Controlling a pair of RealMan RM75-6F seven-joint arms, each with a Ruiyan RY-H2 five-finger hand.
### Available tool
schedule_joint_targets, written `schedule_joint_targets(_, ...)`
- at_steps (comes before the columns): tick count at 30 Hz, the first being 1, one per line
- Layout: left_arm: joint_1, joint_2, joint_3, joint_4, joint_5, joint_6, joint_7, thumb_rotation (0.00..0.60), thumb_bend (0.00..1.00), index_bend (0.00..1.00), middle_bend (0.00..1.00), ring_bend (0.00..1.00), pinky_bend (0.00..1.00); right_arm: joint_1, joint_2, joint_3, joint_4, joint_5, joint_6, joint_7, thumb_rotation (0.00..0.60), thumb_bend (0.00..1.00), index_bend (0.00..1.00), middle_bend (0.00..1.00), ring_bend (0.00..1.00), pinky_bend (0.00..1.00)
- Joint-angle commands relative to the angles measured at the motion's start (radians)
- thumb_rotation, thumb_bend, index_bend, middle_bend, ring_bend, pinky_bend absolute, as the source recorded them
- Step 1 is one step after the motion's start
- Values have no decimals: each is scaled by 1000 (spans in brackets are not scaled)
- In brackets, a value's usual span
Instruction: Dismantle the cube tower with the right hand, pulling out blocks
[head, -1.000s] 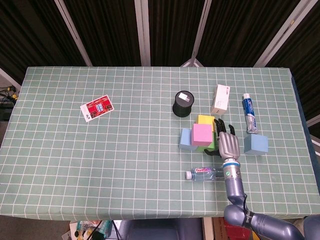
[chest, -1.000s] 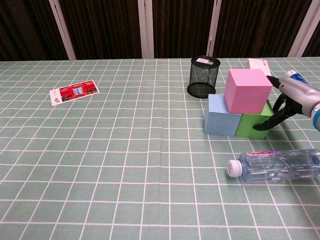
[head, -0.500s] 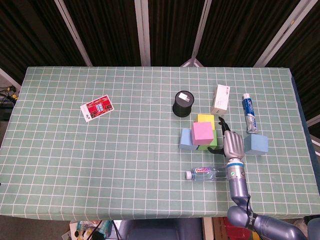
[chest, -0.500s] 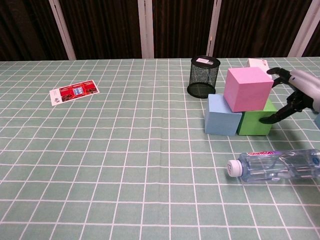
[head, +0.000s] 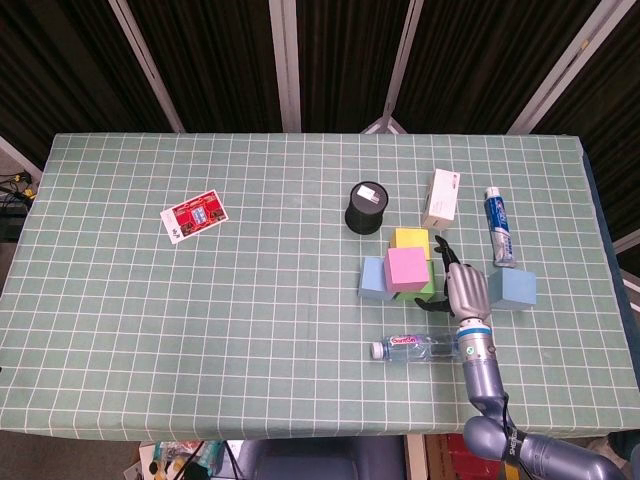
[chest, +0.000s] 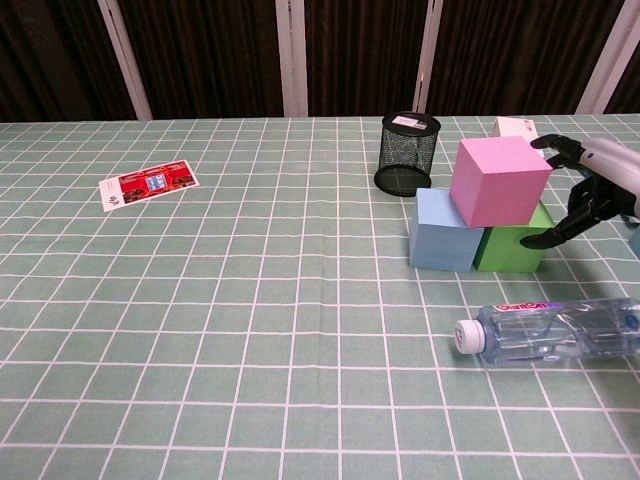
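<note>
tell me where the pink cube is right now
In the chest view the pink cube sits right of centre, tilted on top of the blue cube and green cube, just left of the right hand.
</note>
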Motion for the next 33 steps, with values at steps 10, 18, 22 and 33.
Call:
schedule_joint_targets(10, 1, 4, -1, 2, 0, 0, -15, 600, 183, 136, 0, 0, 0, 44, -36, 4, 41, 39, -23, -69, 600, 98, 32, 209, 241, 88)
schedule_joint_targets(18, 3, 7, -1, 4, 1, 1, -23, 600, 183, 137, 0, 0, 0, 50, -57, 0, 40, 39, -5, -89, 600, 251, 302, 667, 756, 298)
schedule_joint_targets(22, 3, 8, -1, 5, 1, 0, -29, 600, 183, 138, 0, 0, 0, 41, -67, 11, 35, 7, 23, -38, 600, 298, 385, 755, 838, 391)
schedule_joint_targets(33, 4, 11, -2, 7, -1, -1, -40, 600, 183, 139, 0, 0, 0, -18, 13, 84, 48, -13, 112, 66, 600, 305, 386, 757, 840, 392)
